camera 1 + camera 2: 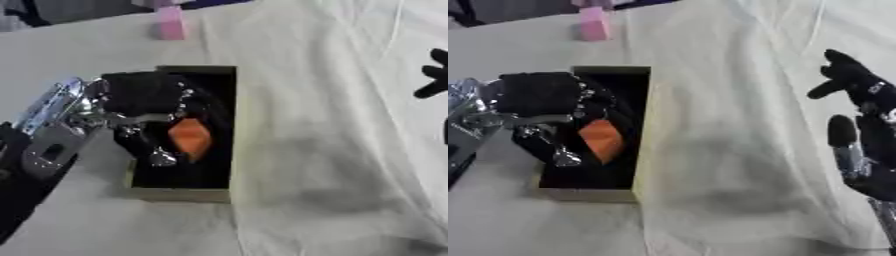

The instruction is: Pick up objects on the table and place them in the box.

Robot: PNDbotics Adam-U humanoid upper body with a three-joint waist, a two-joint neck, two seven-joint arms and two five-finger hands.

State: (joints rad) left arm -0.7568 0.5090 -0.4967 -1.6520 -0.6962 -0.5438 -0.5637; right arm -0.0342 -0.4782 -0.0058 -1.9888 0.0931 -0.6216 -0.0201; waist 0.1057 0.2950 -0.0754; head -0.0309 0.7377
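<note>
An orange object (190, 138) is by the open fingers of the left hand (144, 107) over the black interior of the box (234, 130). The right hand (866, 125) (fingers relaxed, spread) is seen well right of the box; a pink block (171, 23) stands beyond the box.

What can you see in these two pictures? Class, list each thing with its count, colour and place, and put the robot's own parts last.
Box: one, tan walls with a black inside, left of centre on the table.
Orange block: one, orange, over the box's black inside, at the left hand's fingers.
Pink block: one, pink, upright at the far edge, beyond the box.
Cloth: one, cream, covering the table.
Left robot hand: one, black and silver, over the box, fingers open by the orange block.
Right robot hand: one, black, right edge, fingers open and raised.
</note>
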